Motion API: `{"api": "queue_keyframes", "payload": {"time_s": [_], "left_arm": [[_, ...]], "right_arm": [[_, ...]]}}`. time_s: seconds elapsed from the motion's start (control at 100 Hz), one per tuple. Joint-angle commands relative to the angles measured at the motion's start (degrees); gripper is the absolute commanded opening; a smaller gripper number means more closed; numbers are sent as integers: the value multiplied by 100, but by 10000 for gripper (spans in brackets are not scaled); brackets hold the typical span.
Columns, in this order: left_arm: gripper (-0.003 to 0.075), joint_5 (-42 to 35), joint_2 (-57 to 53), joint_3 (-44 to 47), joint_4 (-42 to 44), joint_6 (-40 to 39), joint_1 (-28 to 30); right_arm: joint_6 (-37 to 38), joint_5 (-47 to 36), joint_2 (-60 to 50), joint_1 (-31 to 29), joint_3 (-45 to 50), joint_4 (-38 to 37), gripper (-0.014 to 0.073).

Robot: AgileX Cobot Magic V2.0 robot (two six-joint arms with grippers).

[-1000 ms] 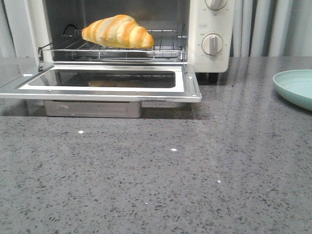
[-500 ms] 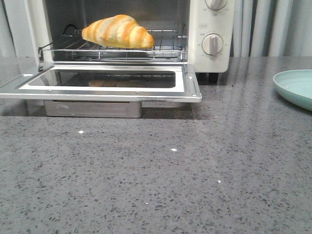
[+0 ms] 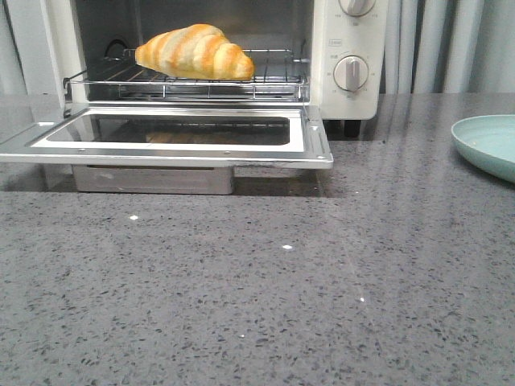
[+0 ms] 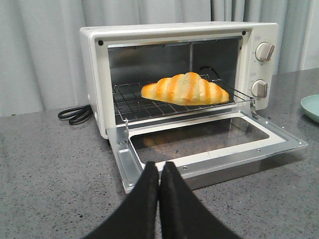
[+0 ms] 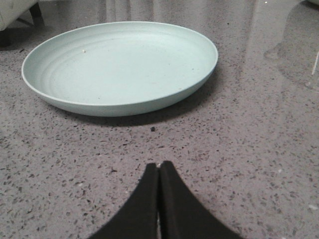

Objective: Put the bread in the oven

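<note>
The bread (image 3: 195,52) lies on the wire rack (image 3: 269,83) inside the oven (image 4: 94,74), lengthwise across the rack and towards its left half as seen from the front, with nothing touching it. By the look of it the placing itself is done. The door (image 3: 314,145) hangs fully open, flat and level in front of the cavity, so if the job includes closing up, that is what remains; I would judge the task nearly or wholly finished.

Neither arm is near the bread. The left tool (image 4: 159,172) hovers in front of the open door, its two dark fingers pressed together with nothing between them. The right tool (image 5: 159,170) is likewise closed and empty, low over the surface (image 3: 257,305) and pointing towards a pale green plate (image 5: 119,64), which holds nothing.

The surface is a grey speckled stone top, glossy enough to carry faint reflections. The plate sits well off to the right of the oven. A coiled black cable (image 4: 76,114) lies on the surface beside the oven's left wall. Two round knobs (image 3: 351,72) sit on the oven's right panel. Behind everything hang pale grey curtains (image 4: 45,50).
</note>
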Motion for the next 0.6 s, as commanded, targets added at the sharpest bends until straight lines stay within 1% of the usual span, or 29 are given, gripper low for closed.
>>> {"api": "queue_keyframes", "payload": {"time_s": [0.0,0.53,0.59], "left_arm": [[-21,-412,104,-144,18,-20,6],[-21,-412,104,-144,18,-20,6],[-21,-397,104,-144,-157,-20,6]], "right_arm": [[-34,-200,-120,-34,146,-135,-75],[-34,-200,-120,-34,146,-135,-75],[-34,-200,-120,-34,146,-135,-75]]}}
